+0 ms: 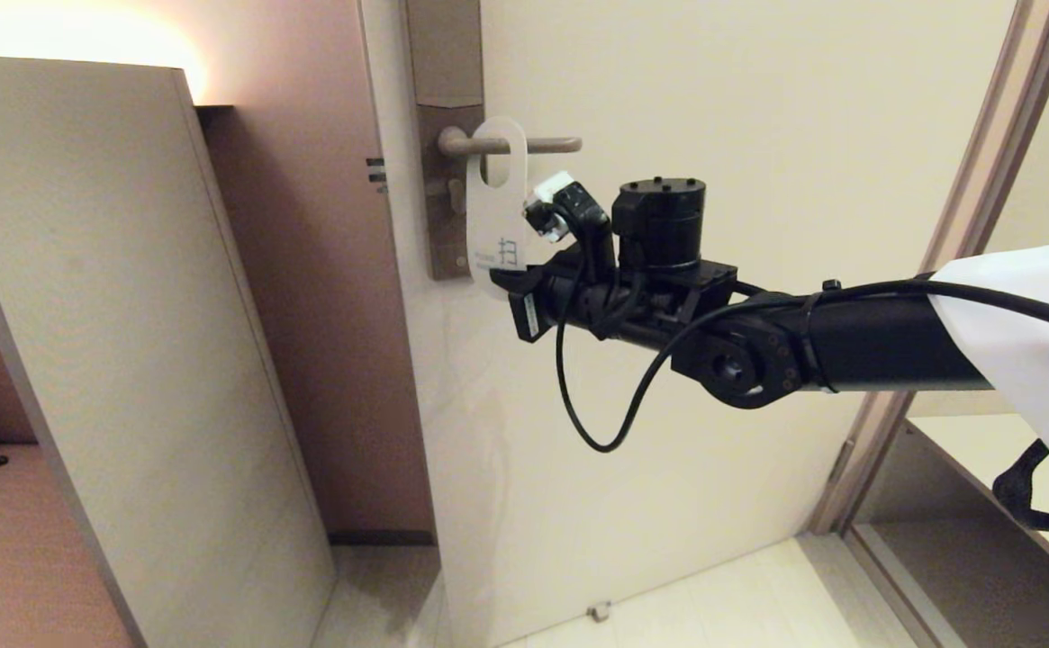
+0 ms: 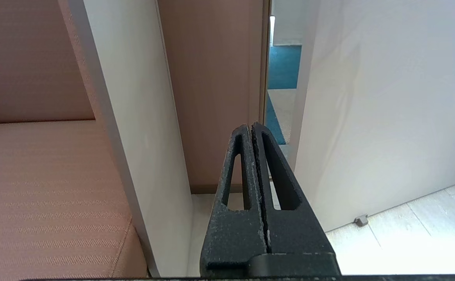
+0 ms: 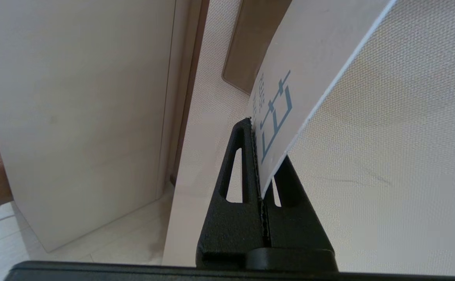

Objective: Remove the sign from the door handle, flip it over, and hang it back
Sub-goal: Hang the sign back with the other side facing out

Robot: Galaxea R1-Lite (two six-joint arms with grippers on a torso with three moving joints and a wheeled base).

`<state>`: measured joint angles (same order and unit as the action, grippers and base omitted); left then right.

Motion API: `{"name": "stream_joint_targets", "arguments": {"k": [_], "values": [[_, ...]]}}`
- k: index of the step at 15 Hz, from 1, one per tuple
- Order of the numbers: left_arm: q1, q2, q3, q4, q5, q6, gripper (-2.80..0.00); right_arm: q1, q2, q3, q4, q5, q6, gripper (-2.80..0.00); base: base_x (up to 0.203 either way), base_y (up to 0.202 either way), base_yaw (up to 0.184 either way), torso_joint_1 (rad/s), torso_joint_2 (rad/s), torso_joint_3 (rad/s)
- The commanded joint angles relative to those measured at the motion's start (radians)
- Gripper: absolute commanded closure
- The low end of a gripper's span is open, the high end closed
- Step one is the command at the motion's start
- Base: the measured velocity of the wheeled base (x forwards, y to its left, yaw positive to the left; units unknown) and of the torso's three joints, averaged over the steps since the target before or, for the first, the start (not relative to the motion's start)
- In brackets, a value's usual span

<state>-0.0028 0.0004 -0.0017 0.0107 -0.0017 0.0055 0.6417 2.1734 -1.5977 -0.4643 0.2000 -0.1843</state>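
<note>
While one sign (image 1: 495,220) hangs white-side-out on the single door handle (image 1: 549,144), upper centre, the right gripper (image 3: 259,156) pinches its lower end; the left gripper (image 2: 252,134), parked, is closed and empty beside one partition panel (image 1: 128,342).

We are looking at a hotel room entryway — a cream door (image 1: 668,360) with a lever door handle (image 1: 524,144) carrying a hanger sign (image 1: 497,207), beside an upholstered seat (image 2: 47,195).
</note>
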Motion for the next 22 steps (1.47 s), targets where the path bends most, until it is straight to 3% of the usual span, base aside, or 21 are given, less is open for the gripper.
{"name": "stream_joint_targets", "arguments": {"k": [1,6,7,22], "values": [[0.0,0.0,0.0,0.0,0.0,0.001,0.0,0.006,0.002,0.007,-0.001,0.002,-0.001,0.0,0.0,0.0,0.0,0.0,0.0,0.0],[0.0,0.0,0.0,0.0,0.0,0.001,0.0,0.012,-0.003,0.01,-0.001,0.002,-0.003,0.0,0.0,0.0,0.0,0.0,0.0,0.0],[0.001,0.0,0.0,0.0,0.0,0.001,0.0,0.012,-0.003,0.01,-0.001,0.002,-0.001,-2.8,0.0,0.0,0.0,0.0,0.0,0.0],[0.001,0.0,0.0,0.0,0.0,0.001,0.0,-0.003,-0.115,0.107,-0.001,0.011,0.009,-2.8,0.0,0.0,0.0,0.0,0.0,0.0]]}}
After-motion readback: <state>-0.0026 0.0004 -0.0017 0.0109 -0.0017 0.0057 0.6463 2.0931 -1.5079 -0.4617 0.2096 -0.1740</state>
